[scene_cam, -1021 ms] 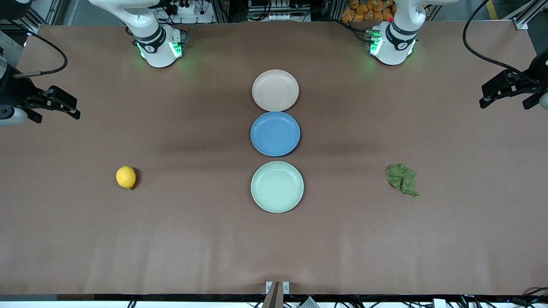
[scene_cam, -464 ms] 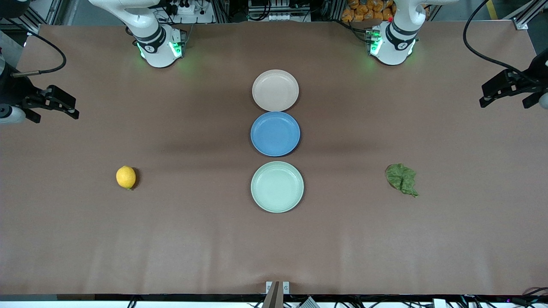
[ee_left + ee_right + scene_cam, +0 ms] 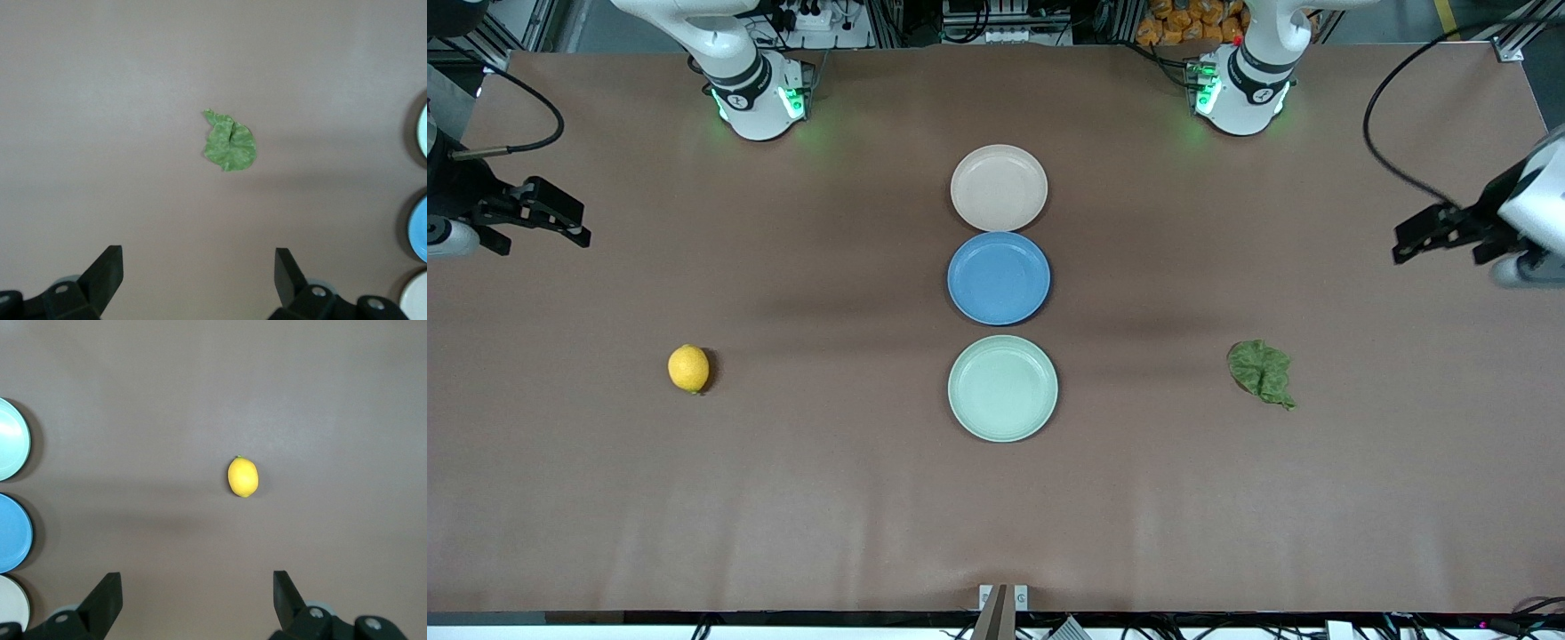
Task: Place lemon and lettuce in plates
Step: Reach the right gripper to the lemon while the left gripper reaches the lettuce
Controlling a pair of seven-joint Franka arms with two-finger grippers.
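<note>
**Two robot arms poised over a worktop with a lemon, a lettuce leaf and three plates**

A brown worktop [image 3: 783, 498] carries three round plates in a line down its middle. The beige-pink plate [image 3: 999, 188] lies farthest from the front camera, the blue plate [image 3: 999, 278] sits just beside it in the middle, and the mint-green plate [image 3: 1003, 388] lies nearest the camera. All three are bare.

The lemon [image 3: 688, 368], small and bright yellow, rests on the worktop toward the right arm's end, well apart from the plates and about level with the mint-green one. The lettuce [image 3: 1261, 372], a crinkled dark-green leaf, lies flat toward the left arm's end, also well apart from the plates.

The right claw [image 3: 534, 213] hangs in the air over the right arm's end of the worktop, its fingers [image 3: 107, 597] spread wide and holding nothing. The left claw [image 3: 1436, 231] hangs over the left arm's end, fingers [image 3: 107, 273] likewise wide apart and holding nothing.
</note>
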